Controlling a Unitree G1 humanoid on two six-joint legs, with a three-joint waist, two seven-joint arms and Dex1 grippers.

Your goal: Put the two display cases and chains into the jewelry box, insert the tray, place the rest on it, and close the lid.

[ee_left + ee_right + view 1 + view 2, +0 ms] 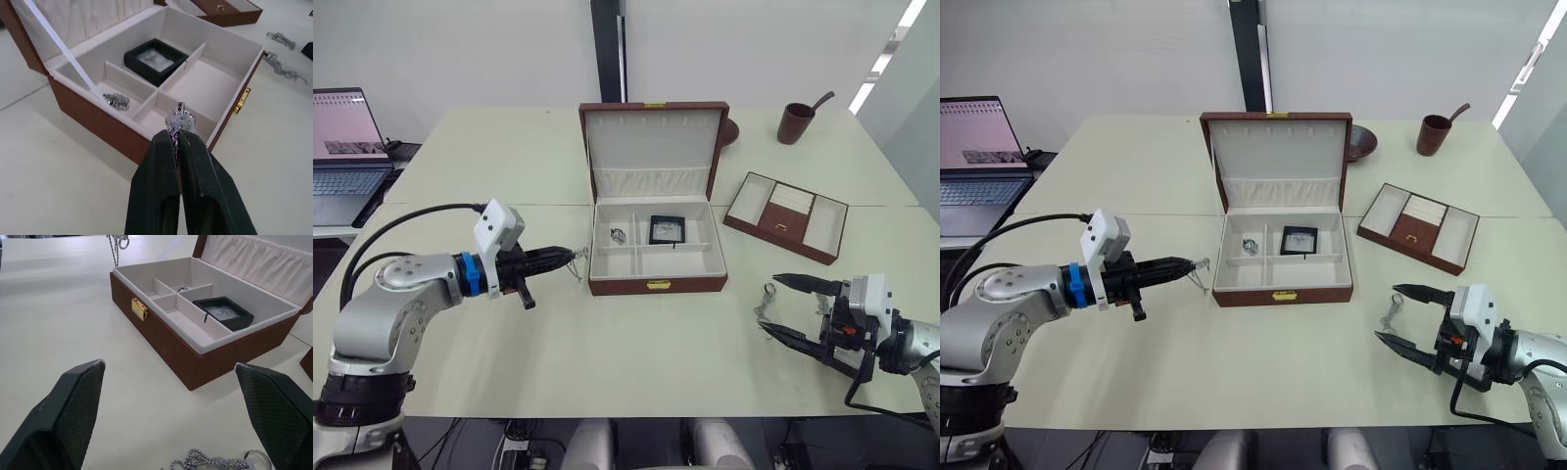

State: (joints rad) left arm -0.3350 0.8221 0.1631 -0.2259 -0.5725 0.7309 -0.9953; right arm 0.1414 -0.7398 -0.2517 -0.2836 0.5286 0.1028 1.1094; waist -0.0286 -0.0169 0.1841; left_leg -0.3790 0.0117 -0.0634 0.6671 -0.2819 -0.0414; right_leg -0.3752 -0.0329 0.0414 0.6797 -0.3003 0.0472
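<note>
Here the left gripper (570,257) is clenched on a silver chain (180,117), which hangs from its fingertips just off the left wall of the jewelry box (656,285), slightly above the table (636,362). Ahead of those fingertips the box stands open, its lid (652,147) upright at the far side. One black display case (666,229) lies in the far compartment beyond the gripper, and a small silver chain (619,235) lies in the smaller far compartment nearer to it; the front compartments look bare. The right gripper (1402,315) hovers low over the table with its two fingers spread wide and nothing between them. A loose chain (1390,313) lies on the table just beside its fingertips, between them and the box's front right corner. The tray (786,216) rests on the table well beyond the right gripper, off the box's right side.
</note>
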